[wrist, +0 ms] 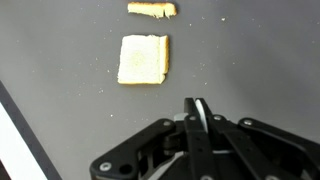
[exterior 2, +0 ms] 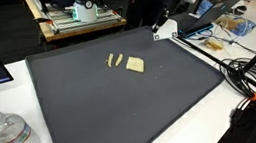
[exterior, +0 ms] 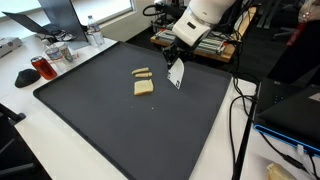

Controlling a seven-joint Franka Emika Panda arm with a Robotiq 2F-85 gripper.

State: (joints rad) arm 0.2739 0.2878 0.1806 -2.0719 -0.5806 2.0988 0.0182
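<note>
There is one bread slice, with two narrow crust strips, one of them at 12 o'clock from it in the wrist view. The exterior views show both strips, side by side. The slice is pale, flat and nearly square, with a browner rim. The strip in the wrist view is thin and tan, and its long axis runs 9 to 3 o'clock. A few pale crumbs dot the dark, finely grained mat on the white bench. One claw hovers over the mat with its black fingers pressed together, something thin and white between them. The slice lies near it at 11 o'clock, apart.
</note>
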